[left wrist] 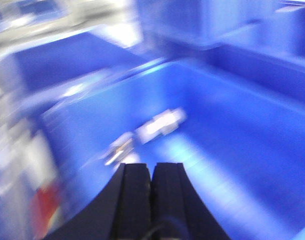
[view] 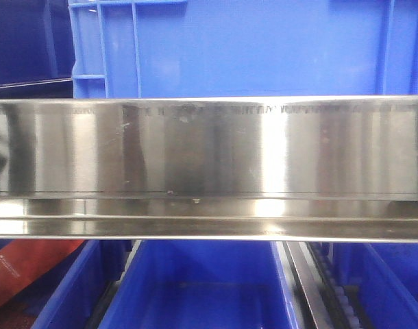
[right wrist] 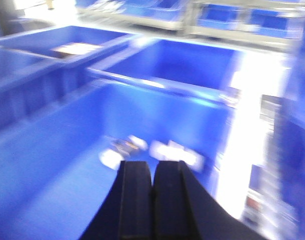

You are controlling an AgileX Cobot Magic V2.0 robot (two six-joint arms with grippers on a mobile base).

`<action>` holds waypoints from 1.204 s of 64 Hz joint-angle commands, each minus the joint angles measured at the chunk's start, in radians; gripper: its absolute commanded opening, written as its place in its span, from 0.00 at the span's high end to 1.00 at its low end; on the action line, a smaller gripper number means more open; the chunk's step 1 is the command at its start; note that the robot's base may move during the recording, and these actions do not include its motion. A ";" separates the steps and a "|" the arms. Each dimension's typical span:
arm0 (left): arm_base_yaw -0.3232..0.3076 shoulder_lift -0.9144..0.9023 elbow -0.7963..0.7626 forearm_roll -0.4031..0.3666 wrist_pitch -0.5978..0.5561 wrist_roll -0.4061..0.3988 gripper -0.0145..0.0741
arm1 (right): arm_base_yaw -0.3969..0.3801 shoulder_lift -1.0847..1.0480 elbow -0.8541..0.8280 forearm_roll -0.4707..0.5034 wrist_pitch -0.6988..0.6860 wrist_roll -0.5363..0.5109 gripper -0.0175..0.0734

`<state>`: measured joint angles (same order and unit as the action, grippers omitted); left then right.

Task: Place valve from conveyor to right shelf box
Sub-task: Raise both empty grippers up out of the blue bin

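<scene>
In the left wrist view the valve (left wrist: 151, 129) showed as a blurred silver piece with a white part, lying on the floor of a blue box (left wrist: 242, 165); its long axis ran from about eight o'clock to two o'clock; two pieces could be counted there. The left gripper (left wrist: 152, 175) was closed, holding nothing. In the right wrist view several pale, blurred pieces (right wrist: 147, 150) lay in the same blue box (right wrist: 52, 165), their number unclear; the right gripper (right wrist: 153, 172) was closed, empty. The front view showed a steel rail (view: 209, 168).
</scene>
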<state>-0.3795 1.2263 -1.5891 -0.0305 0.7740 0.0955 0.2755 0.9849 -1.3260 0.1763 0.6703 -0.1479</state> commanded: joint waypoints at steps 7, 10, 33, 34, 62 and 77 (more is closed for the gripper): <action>0.075 -0.217 0.280 0.001 -0.152 -0.020 0.96 | -0.009 -0.215 0.289 -0.029 -0.161 -0.004 0.98; 0.078 -0.288 0.369 0.001 -0.200 -0.020 0.96 | -0.009 -0.268 0.356 -0.031 -0.193 -0.004 0.98; 0.078 -0.804 0.923 0.001 -0.478 -0.020 0.96 | -0.009 -0.675 0.810 -0.031 -0.322 -0.004 0.99; 0.078 -0.819 0.938 -0.002 -0.481 -0.020 0.96 | -0.009 -0.691 0.821 -0.031 -0.322 -0.004 0.99; 0.078 -1.004 1.145 -0.002 -0.479 -0.020 0.96 | -0.009 -0.786 0.913 -0.031 -0.329 -0.004 0.99; 0.078 -1.004 1.145 -0.002 -0.479 -0.020 0.96 | -0.009 -0.786 0.913 -0.031 -0.331 -0.004 0.99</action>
<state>-0.3066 0.2280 -0.4444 -0.0257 0.3113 0.0786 0.2714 0.2032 -0.4147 0.1565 0.3683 -0.1479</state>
